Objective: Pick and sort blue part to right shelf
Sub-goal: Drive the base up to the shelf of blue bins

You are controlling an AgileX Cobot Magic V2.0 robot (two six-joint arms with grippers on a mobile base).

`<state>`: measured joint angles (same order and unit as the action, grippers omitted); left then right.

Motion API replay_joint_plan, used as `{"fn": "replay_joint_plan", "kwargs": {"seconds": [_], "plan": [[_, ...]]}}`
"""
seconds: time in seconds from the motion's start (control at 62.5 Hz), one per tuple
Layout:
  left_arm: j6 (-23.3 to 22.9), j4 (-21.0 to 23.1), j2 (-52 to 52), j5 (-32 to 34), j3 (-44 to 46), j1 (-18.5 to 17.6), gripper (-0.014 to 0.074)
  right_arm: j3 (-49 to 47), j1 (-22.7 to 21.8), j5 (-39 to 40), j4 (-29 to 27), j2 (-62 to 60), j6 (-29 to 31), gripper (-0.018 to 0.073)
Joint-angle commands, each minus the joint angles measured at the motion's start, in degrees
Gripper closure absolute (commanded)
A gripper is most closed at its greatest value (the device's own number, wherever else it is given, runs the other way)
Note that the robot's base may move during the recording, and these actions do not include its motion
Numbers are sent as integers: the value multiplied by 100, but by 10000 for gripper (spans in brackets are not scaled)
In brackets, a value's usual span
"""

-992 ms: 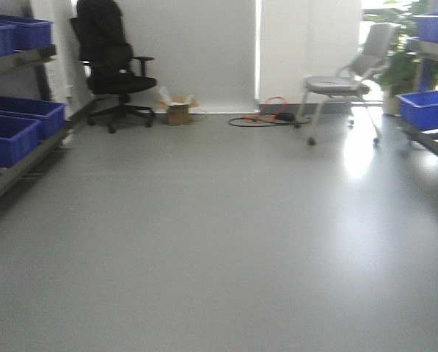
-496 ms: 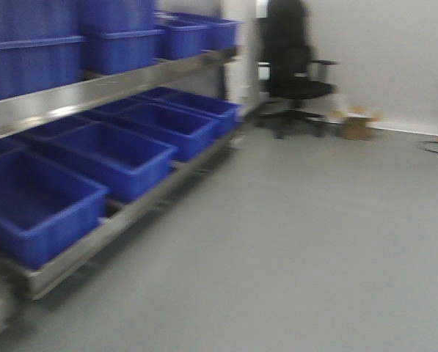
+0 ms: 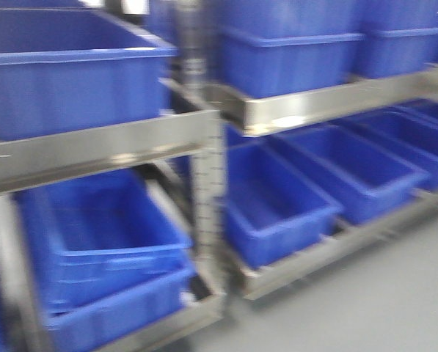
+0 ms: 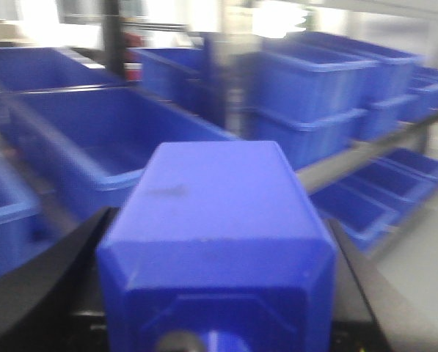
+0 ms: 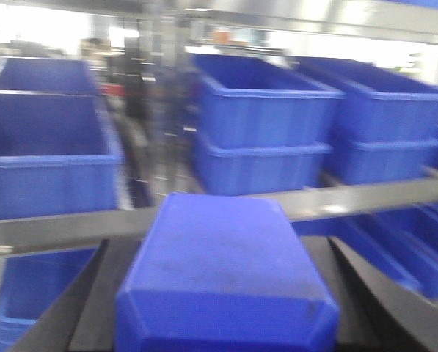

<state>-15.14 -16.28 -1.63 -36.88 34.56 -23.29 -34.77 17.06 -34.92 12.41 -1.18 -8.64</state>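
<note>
Carry step. Left claw [image 4: 215,253] clamped on blue part [image 4: 219,213]; right claw [image 5: 222,293] clamped on second blue part [image 5: 222,257]. Rack [image 3: 94,150] ahead; whether right shelf, cannot tell. Next: confirm, align, release.

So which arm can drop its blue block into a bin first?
Probably the left. Its jaws hold a blue part, and an open bin lies straight ahead of it. The right arm's blue part faces a steel rail crossing in front of the bins. Both views are blurry.
</note>
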Motion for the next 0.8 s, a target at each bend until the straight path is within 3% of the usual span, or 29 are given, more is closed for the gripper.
{"fn": "replay_joint_plan", "kwargs": {"seconds": [0.0,0.784], "plan": [[-7,-55,-107,473,152,-40,275,-176,-2,521,71,47,39,375],[-7,-55,-107,473,152,-40,275,-176,-2,521,71,47,39,375]]}}
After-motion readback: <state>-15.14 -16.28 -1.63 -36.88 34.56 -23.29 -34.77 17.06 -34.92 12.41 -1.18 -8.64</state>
